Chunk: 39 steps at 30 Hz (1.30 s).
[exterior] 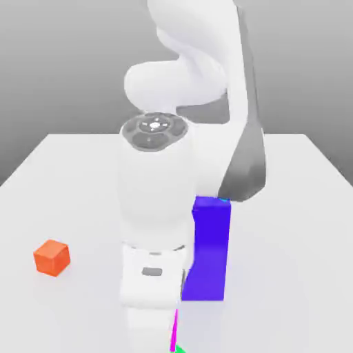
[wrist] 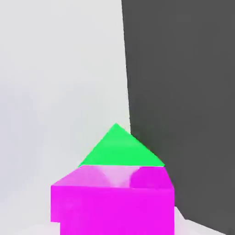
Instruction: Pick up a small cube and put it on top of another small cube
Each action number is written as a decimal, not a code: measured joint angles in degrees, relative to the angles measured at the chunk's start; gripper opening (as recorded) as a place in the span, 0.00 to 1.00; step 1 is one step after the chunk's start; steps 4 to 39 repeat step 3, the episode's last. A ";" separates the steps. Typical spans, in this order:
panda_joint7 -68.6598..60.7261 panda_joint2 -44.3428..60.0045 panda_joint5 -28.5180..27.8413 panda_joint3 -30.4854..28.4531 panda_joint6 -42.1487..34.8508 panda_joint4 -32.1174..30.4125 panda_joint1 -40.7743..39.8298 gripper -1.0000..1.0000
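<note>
Pincer first: it hangs low at the near edge of the table, below the white hand of the arm, and I read it as shut. Its fingers are closed about the small magenta cube [wrist: 114, 202], which sits right under the hand camera with its top face and one side face showing. I cannot make out the fingertips themselves in either view.

From biggest to smallest, I see the white arm [exterior: 155, 207] standing in the middle of the exterior view, its round wrist cap facing the camera and a grey link curving away behind it on the exterior view's right. Under everything lies the pale table [exterior: 76, 179]. A tall blue-violet block [exterior: 209, 251] stands upright just behind the hand, on the exterior view's right of it, partly hidden by the arm. In the hand view a dark grey face [wrist: 183, 105] rises close beside the cubes.

A small orange cube [exterior: 52, 257] rests well apart on the exterior view's left. In the exterior view, a thin magenta sliver shows just below the hand. A green cube [wrist: 120, 149] lies directly behind the magenta one, touching it or nearly so.
</note>
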 joint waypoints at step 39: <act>-0.50 1.08 0.53 0.51 0.92 0.10 -0.35 1.00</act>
